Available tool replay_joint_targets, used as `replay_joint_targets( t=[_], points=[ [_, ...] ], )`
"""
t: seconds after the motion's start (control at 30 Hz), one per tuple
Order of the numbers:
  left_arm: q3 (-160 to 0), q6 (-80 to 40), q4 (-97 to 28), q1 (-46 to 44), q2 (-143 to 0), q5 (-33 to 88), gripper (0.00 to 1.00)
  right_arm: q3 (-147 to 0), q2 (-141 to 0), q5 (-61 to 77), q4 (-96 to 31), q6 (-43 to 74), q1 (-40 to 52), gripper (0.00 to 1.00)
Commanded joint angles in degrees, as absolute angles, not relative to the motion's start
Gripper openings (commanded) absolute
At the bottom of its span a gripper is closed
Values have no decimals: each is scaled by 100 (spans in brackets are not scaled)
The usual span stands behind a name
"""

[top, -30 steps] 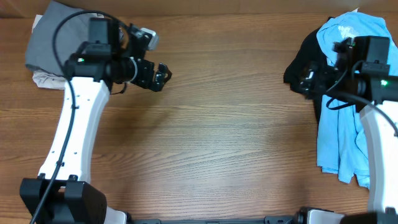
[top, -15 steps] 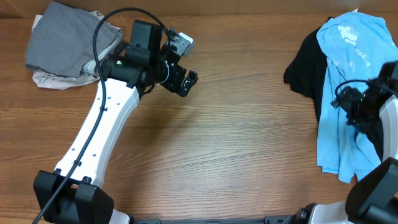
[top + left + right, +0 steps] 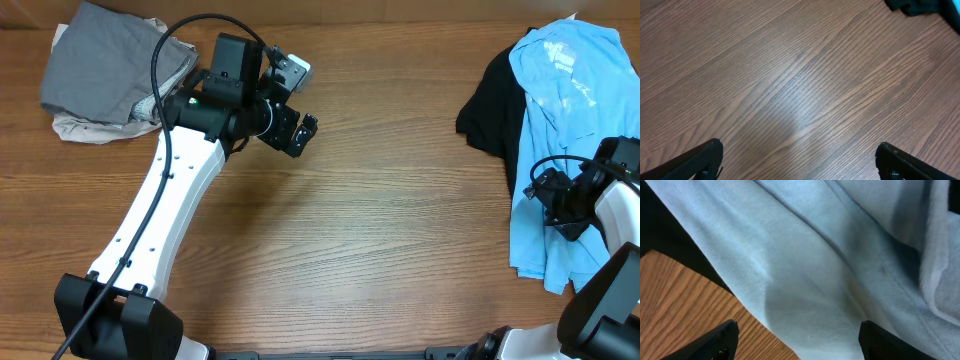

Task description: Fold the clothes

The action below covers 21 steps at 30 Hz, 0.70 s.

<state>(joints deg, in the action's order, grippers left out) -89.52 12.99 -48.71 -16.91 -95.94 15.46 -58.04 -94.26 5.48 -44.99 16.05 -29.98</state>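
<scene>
On my feed the left gripper point(image 3: 302, 135) hangs over bare table point(image 3: 380, 240), fingers spread wide with nothing between them, and the grey clothes point(image 3: 100, 70) sit piled behind it at the far left corner. The right gripper point(image 3: 560, 200) is spread too, low over the light blue T-shirt point(image 3: 545, 120) near its inner edge. That shirt lies along the right edge, partly over a black garment point(image 3: 490, 100). There's a wide stretch of bare wood between the two piles.
</scene>
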Motion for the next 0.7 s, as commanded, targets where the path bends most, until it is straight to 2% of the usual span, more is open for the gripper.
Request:
replay_joint_targets(
  t=[0.0,0.43,0.57,0.67],
  points=[
    [-9076,1201,-4880,-1730,-9633,1452,100,-5769,-9404,379,-4466,1540,-3089,81],
    [-9076,1192,-4842,-1732,-10248,1448,100,-5739,-9404,86,-4609,1326,-3553,80],
    [-9076,1048,-4845,-1734,-10398,1503,99,-5596,-9406,102,-4626,1332,-3553,64],
    [-9076,1024,-4838,-1734,-10398,1500,99,-5472,-9406,1,-4654,1337,-3553,62]
  ],
)
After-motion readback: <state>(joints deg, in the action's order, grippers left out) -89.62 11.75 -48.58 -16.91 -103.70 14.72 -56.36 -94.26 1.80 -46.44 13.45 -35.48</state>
